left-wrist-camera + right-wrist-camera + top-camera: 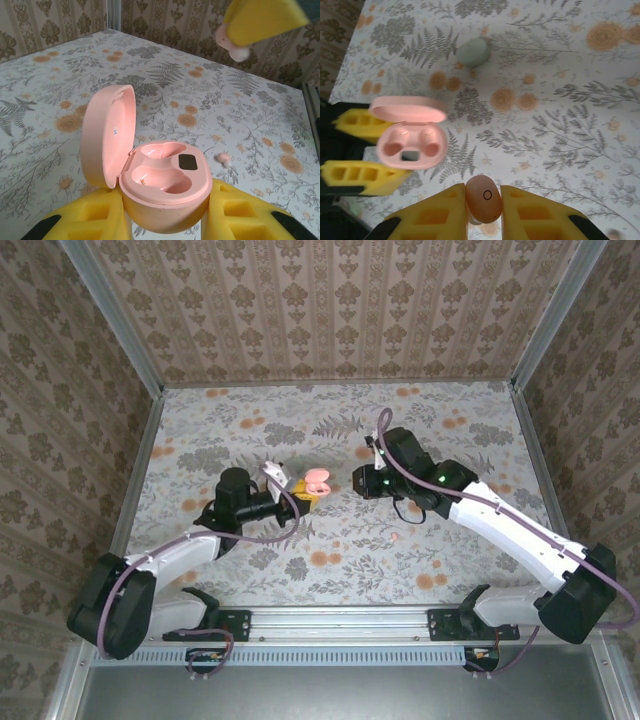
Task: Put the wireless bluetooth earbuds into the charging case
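My left gripper (166,212) is shut on the base of an open pink charging case (167,182), holding it above the table. Its lid (107,135) stands up on the left and both wells are empty. My right gripper (483,206) is shut on one pink earbud (484,197), pinched between its yellow pads. It hovers to the right of the case (316,481), a short gap away, and from the left wrist it appears at top right with the bud (231,44). Another pink earbud (223,159) lies loose on the table, to the right of the case.
A pale mint rounded case (472,51) lies shut on the floral table beyond the pink one. Patterned walls (330,310) close in the table at the back and both sides. The loose earbud (396,537) lies in the open, clear of the right arm.
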`<state>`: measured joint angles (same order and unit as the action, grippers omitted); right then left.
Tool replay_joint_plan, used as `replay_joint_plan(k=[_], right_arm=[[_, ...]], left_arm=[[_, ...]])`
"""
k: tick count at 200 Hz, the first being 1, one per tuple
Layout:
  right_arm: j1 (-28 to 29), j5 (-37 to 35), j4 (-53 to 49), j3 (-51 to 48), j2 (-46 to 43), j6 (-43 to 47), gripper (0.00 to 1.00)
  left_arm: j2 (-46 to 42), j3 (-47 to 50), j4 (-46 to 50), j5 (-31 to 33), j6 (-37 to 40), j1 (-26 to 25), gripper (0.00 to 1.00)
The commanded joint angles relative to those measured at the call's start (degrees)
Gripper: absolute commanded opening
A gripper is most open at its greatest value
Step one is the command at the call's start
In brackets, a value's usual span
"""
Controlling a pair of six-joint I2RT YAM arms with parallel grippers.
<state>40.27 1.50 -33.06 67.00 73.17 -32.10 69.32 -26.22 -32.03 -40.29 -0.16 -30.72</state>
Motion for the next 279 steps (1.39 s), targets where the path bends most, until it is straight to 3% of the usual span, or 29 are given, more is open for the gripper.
replay_joint_plan(k=[1,119,279], right_arm=[[2.81,-2.99,-1.02,2.91,0.49,-3.76,0.20],[6.40,-2.29,5.19,9.05,10.18,-6.40,0.20],[8.34,-2.44,5.02,8.59,12.72,-7.85,0.20]], left_arm=[[0.71,-2.94,-4.52,-1.36,1.30,-0.91,0.18],[0.73,-2.87,-5.10,-1.22,1.84,-2.24,0.18],[0.11,-2.92,-4.55,-0.94,1.92,-2.41,0.18]])
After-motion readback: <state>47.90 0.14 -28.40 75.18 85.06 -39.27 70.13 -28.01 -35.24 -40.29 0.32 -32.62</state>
